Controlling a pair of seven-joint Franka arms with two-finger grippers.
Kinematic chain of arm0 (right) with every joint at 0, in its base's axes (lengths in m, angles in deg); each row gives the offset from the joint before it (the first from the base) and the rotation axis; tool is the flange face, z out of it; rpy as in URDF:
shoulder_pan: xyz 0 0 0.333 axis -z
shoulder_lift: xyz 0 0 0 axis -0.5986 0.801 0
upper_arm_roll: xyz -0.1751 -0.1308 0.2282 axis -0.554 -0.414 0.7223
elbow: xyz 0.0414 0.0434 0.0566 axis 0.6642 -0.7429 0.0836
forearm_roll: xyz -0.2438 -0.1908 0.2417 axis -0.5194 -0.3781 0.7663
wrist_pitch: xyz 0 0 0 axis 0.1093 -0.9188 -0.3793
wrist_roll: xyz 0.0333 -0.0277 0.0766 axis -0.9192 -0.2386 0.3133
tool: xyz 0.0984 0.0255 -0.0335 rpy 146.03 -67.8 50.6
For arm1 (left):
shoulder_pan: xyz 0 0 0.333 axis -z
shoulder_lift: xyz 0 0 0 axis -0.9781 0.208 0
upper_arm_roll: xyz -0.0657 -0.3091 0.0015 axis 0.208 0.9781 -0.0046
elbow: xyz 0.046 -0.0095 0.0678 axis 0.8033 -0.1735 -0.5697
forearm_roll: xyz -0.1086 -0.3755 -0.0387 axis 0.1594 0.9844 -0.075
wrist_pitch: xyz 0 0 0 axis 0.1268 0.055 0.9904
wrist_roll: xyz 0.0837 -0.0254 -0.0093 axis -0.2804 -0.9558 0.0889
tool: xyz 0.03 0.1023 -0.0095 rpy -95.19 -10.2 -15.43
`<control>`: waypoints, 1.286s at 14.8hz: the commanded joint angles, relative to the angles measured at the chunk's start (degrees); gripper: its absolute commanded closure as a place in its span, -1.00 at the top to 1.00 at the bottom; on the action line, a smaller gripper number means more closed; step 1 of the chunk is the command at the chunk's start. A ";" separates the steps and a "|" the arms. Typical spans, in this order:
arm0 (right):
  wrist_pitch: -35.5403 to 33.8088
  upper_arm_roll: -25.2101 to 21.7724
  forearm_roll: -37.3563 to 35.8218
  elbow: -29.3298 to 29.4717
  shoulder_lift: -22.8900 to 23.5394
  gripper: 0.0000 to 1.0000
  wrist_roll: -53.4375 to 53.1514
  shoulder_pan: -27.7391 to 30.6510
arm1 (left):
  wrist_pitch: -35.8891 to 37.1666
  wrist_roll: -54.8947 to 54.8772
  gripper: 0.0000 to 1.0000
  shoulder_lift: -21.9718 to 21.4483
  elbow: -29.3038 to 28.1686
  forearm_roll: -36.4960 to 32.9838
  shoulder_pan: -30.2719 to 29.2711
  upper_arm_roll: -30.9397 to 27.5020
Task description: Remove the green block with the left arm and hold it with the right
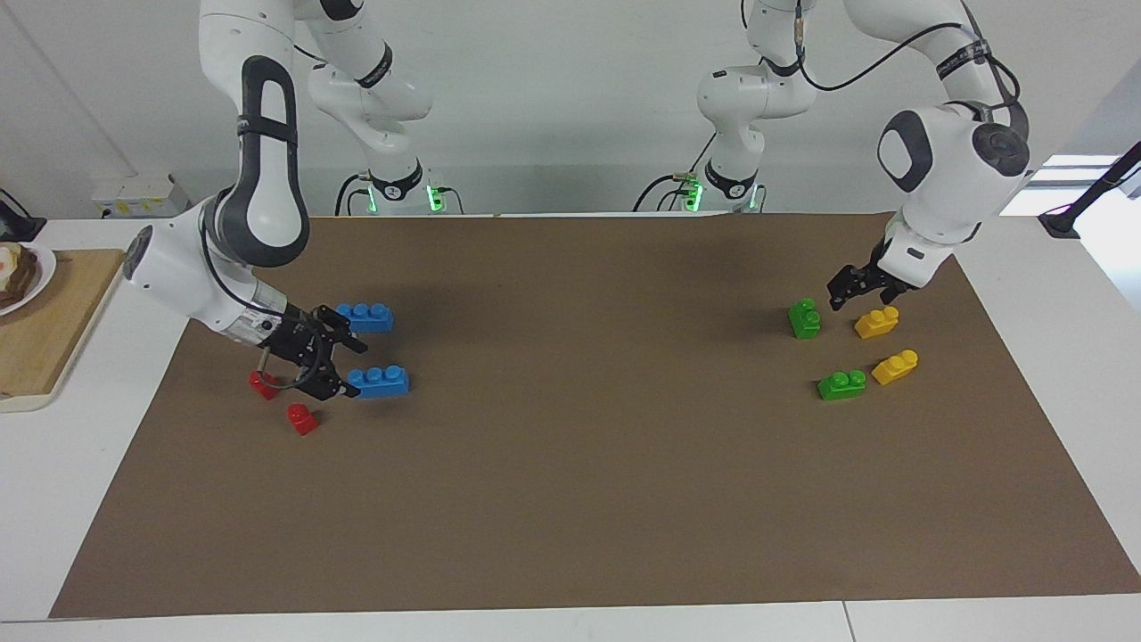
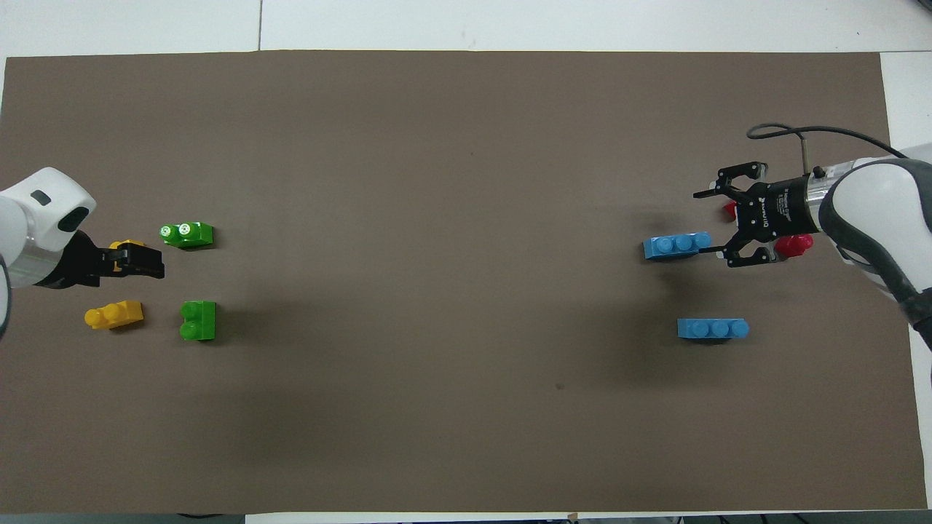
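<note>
Beside the green block (image 1: 804, 318), left gripper (image 1: 847, 290) hangs, seemingly empty.

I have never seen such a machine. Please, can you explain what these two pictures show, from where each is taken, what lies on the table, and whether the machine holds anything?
These are two white robot arms at a table covered by a brown mat. One picture looks at them from across the table; the other looks down from above.

The left gripper hangs open over the mat, beside the green block it was to remove; that block lies free. Near it lie a second green brick and two yellow bricks.

At the right arm's end, the right gripper is open just beside a blue brick without holding it. Another blue brick and two small red pieces lie there too.

Nothing is held.
</note>
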 commanded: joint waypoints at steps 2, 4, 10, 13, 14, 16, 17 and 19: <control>-4.84 0.04 -1.54 2.92 -2.60 0.78 -2.73 0.88 | 10.02 1.01 1.00 0.35 10.85 -1.22 -0.41 0.32; -5.20 0.13 -6.26 5.46 -3.74 0.85 -2.47 0.36 | 11.44 1.01 1.00 -0.26 12.27 -1.39 -0.32 0.32; -11.17 1.01 -15.32 17.50 -3.92 0.87 3.57 -1.40 | 13.38 0.74 1.00 -2.11 12.18 -1.31 0.03 0.58; -11.97 1.01 -20.77 18.92 -5.32 0.87 11.48 -3.60 | 14.43 0.74 1.00 -2.11 12.36 -1.31 0.29 0.75; -12.49 1.01 -22.27 18.92 -6.03 0.88 14.20 -4.30 | 14.43 0.74 1.00 -2.03 12.79 -1.39 0.29 0.93; -13.63 1.01 -24.91 19.18 -7.34 0.88 22.19 -5.01 | 15.04 0.65 1.00 -1.41 14.37 -1.39 0.38 0.93; -14.86 1.01 -25.62 19.71 -7.61 0.88 26.49 -5.01 | 16.52 0.65 1.00 -0.89 15.95 -1.39 0.38 0.93; -17.58 0.84 -26.50 20.15 -7.70 0.88 35.80 -4.66 | 17.24 0.65 1.00 0.43 17.45 -1.48 1.43 0.76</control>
